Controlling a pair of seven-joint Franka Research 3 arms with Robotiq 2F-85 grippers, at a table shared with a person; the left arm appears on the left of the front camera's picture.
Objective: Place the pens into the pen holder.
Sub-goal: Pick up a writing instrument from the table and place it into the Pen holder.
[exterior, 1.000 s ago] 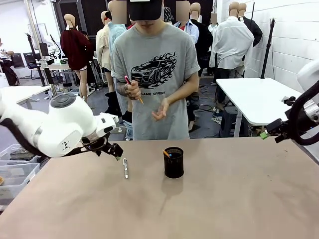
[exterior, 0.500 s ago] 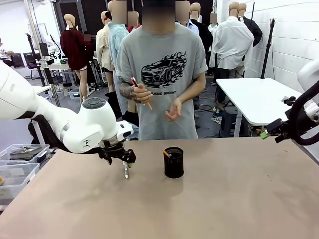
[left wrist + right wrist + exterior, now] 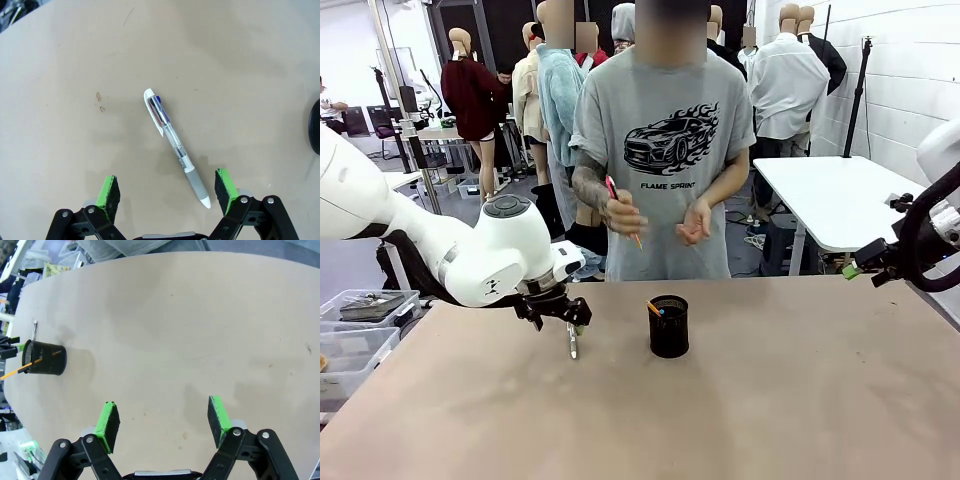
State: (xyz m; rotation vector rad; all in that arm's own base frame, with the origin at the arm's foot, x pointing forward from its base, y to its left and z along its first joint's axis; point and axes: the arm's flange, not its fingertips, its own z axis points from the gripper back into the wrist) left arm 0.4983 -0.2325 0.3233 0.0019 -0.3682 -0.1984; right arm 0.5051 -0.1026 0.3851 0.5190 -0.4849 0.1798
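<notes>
Closest in, through the left wrist camera: left gripper [image 3: 167,194] spread wide, green pads either side of the silver-white pen [image 3: 172,137], clamped on nothing. Pen flat on the table [image 3: 60,100], slanted across the gap, grey grip end close to the right-hand pad, clip end pointing away. Not square to the jaws, then. On the other side, right gripper [image 3: 164,422] likewise parted and empty, hanging above bare tabletop, well apart from everything.

Judged as the pick-up step for the silver-white pen: poised above it, not yet closed. Calls next for a small turn of the wrist or a shift forward to bring the pads crosswise onto the barrel near its middle. Then a descent to the table, a squeeze, a lift, and a carry rightward to the cup. Worth tipping the pen upright before release, given a cup shorter than the pen.

Further out, in the front view: pen holder [image 3: 668,327] upright near mid-table, to the right of the pen and apart from it. Already holding an orange stick [image 3: 653,309] leaning out over the rim, probably a pencil, though too small to be sure. Beyond the far edge, a person's hand [image 3: 623,215] gripping a pencil [image 3: 612,186] with a reddish top, off the table. Other hand open and turned palm-up, seemingly empty.
</notes>
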